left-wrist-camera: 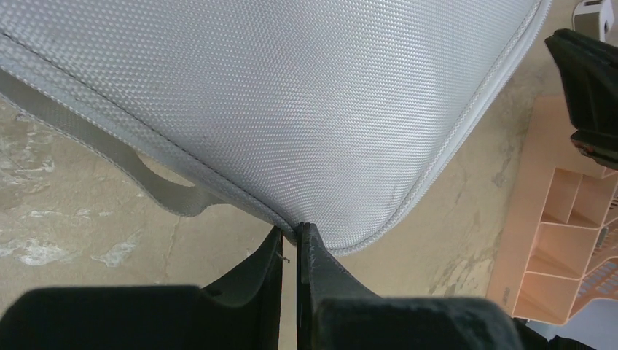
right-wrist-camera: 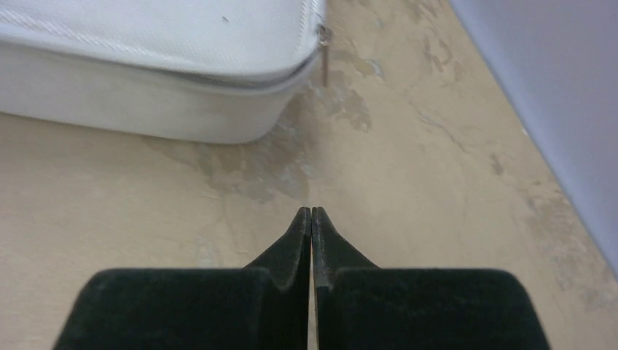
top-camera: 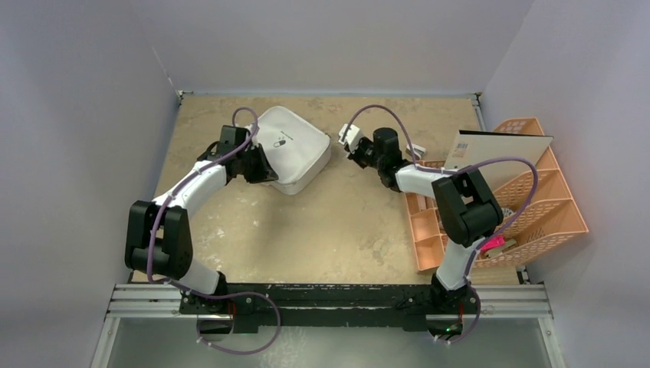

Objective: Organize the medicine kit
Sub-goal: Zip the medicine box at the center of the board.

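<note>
The medicine kit is a white rounded case with a small dark pill logo, lying closed at the back left of the table. In the left wrist view its textured lid fills the frame, with a grey strap handle at its side. My left gripper is at the kit's near-left edge, and its jaws are pinched on the lid's rim seam. My right gripper is shut and empty, low over the table just right of the kit, whose zipper pull hangs at the corner.
A peach-orange lattice organizer stands at the right edge and also shows in the left wrist view. A flat cardboard box leans in it, and a pink item lies in its front part. Grey walls enclose the table.
</note>
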`<act>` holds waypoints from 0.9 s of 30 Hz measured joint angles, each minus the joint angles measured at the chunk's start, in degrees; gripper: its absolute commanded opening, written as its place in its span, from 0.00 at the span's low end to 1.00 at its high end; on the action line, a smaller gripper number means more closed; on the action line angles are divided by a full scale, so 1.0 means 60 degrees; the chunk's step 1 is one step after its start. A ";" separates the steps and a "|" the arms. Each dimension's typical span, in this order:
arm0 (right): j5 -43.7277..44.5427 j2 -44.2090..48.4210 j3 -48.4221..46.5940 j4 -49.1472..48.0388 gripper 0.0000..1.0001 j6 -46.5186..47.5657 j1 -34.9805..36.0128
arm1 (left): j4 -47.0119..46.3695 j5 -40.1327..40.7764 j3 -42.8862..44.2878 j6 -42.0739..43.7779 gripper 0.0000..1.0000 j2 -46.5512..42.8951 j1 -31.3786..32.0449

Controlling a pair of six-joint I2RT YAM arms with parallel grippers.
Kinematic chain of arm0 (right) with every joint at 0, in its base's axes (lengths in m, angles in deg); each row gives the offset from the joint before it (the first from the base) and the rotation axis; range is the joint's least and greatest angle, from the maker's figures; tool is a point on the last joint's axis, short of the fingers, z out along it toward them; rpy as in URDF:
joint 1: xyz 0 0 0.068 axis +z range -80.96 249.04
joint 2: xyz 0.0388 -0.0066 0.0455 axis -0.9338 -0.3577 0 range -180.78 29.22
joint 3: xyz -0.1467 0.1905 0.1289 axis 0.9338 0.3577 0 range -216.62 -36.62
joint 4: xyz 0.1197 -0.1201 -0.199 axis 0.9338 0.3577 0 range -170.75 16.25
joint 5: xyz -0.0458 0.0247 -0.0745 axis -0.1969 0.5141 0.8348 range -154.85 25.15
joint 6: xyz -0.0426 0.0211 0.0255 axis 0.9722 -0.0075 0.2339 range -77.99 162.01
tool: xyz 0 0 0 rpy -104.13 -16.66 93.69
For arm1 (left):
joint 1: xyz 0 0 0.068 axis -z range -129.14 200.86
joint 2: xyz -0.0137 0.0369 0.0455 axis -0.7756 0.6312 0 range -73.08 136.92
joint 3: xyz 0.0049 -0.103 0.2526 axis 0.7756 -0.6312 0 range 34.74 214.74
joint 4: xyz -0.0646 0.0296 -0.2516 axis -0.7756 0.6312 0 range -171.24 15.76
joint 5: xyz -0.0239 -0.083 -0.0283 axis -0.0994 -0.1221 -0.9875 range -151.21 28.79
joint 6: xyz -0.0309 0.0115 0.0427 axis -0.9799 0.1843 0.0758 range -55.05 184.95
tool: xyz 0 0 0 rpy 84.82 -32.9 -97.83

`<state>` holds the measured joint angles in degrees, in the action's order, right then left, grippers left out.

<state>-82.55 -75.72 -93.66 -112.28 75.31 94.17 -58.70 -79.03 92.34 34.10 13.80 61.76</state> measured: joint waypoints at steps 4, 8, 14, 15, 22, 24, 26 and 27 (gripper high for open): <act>0.0113 0.0015 0.0011 -0.0015 0.13 -0.0922 0.0576 | 0.0229 -0.0412 0.0189 -0.0011 0.04 0.0164 -0.0051; -0.0011 0.0044 0.0200 -0.0160 0.27 -0.1989 0.1581 | 0.0492 -0.0780 0.0404 -0.0033 0.26 0.0321 -0.0051; -0.0022 0.0433 0.0426 -0.0149 0.46 -0.3577 0.1865 | 0.0834 -0.1220 0.0528 -0.0106 0.42 0.0321 -0.0022; -0.0022 0.0514 0.0463 -0.0149 0.48 -0.3723 0.1865 | 0.0874 -0.1257 0.0554 -0.0146 0.42 0.0321 -0.0018; -0.0066 0.0769 0.0627 -0.0277 0.60 -0.4674 0.2229 | 0.0885 -0.1446 0.0634 -0.0277 0.42 0.0302 -0.0018; -0.0036 0.0758 0.0732 -0.0430 0.62 -0.4849 0.2481 | 0.0892 -0.1446 0.0637 -0.0288 0.42 0.0306 -0.0018; 0.0047 0.0670 0.0776 -0.0594 0.63 -0.4965 0.2812 | 0.0885 -0.1446 0.0659 -0.0346 0.42 0.0310 -0.0018; 0.0069 0.0601 0.0776 -0.0692 0.63 -0.5002 0.2932 | 0.0882 -0.1446 0.0670 -0.0379 0.42 0.0310 -0.0018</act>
<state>-82.13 -72.12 -89.00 -116.43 45.30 111.76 -53.41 -87.71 96.37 31.83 15.65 61.65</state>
